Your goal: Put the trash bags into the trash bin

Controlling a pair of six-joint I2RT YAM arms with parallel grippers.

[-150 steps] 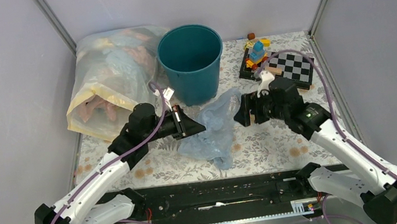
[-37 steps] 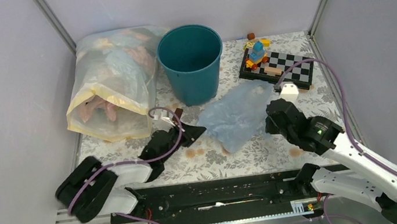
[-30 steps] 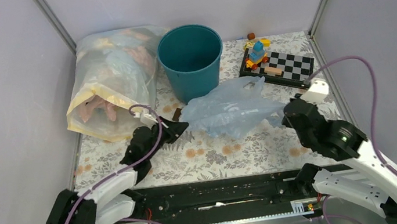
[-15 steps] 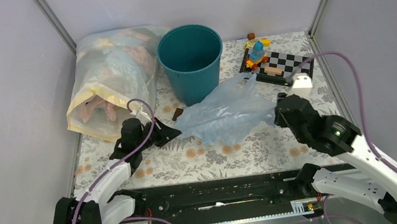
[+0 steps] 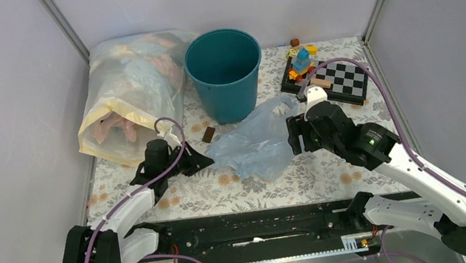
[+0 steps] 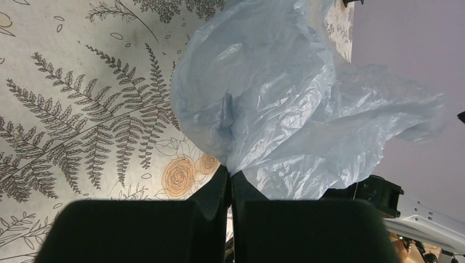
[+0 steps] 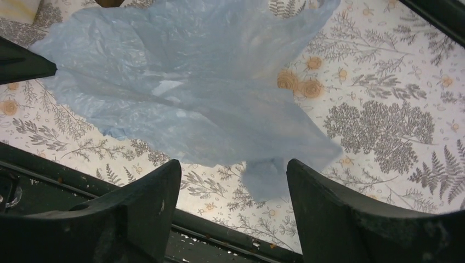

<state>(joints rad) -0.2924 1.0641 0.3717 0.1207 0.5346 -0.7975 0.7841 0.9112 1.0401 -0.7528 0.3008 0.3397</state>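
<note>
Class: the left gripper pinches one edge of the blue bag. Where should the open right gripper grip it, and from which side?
Likely the bag's puffed-up right edge, approached from the right, where the right gripper faces it. That edge lifts off the table, opposite the left gripper's pinch.

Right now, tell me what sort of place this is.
Probably a robot test cell: plain walls on metal frame posts box in a floral-clothed table, the robot's mounting rail runs along its near edge, and props stand on it, a teal trash bin and a chessboard.
</note>
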